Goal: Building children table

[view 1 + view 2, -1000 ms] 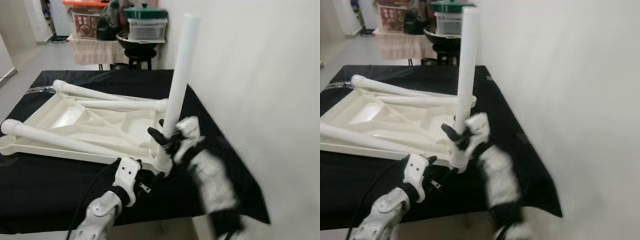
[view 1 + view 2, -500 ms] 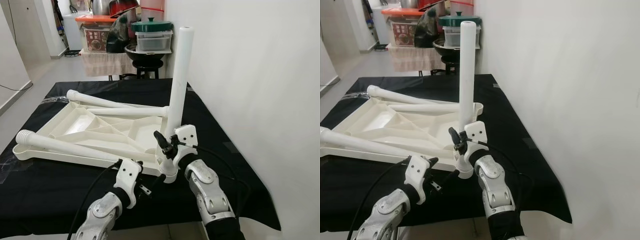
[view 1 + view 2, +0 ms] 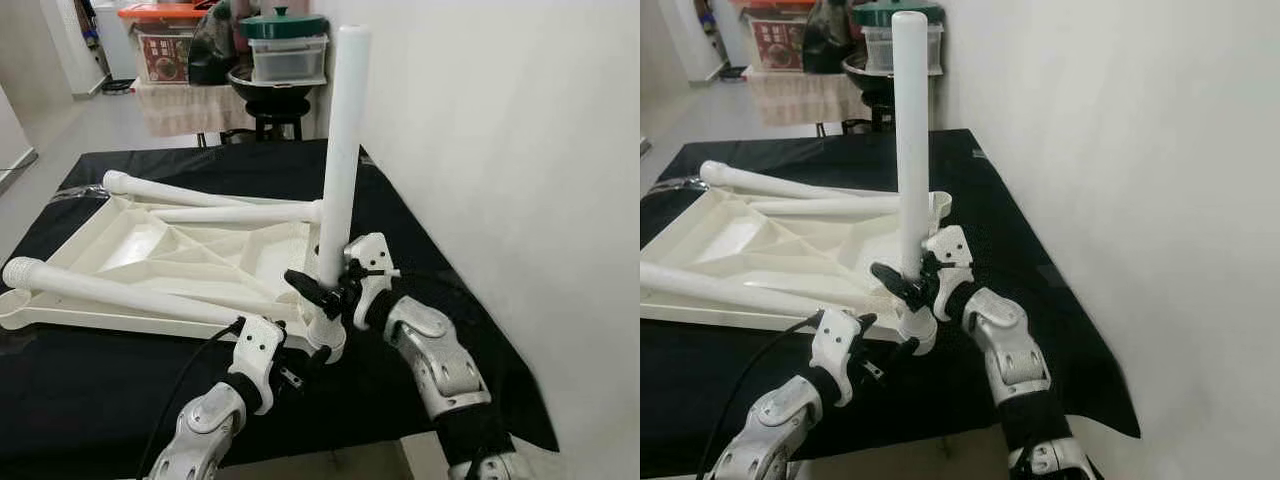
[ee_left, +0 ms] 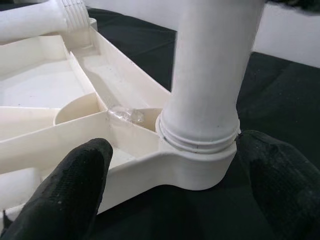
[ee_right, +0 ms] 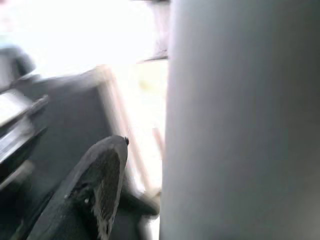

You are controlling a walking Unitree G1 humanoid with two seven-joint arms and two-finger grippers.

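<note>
An upside-down white table top [image 3: 150, 250] lies on a black cloth [image 3: 90, 380]. One white leg [image 3: 340, 150] stands upright in the near right corner socket [image 4: 200, 170]. My right gripper [image 3: 322, 290] is low on that leg, fingers on either side of it; the one finger [image 5: 100, 190] that shows stands slightly apart from the leg's surface. My left gripper [image 4: 185, 185] is open at the table's front edge, with a finger on each side of the socket and touching nothing. Three loose legs [image 3: 120, 290] lie across the top.
A white wall [image 3: 500, 150] runs close along the table's right side. Behind the table a dark stool carries a pot and a lidded container [image 3: 285, 55]. A cloth-covered side table [image 3: 190, 100] stands to its left. The cloth's front edge lies just below my arms.
The camera has shifted. My right wrist has turned about the upright leg, swinging its visible finger further to the left. The left gripper stays at the socket.
</note>
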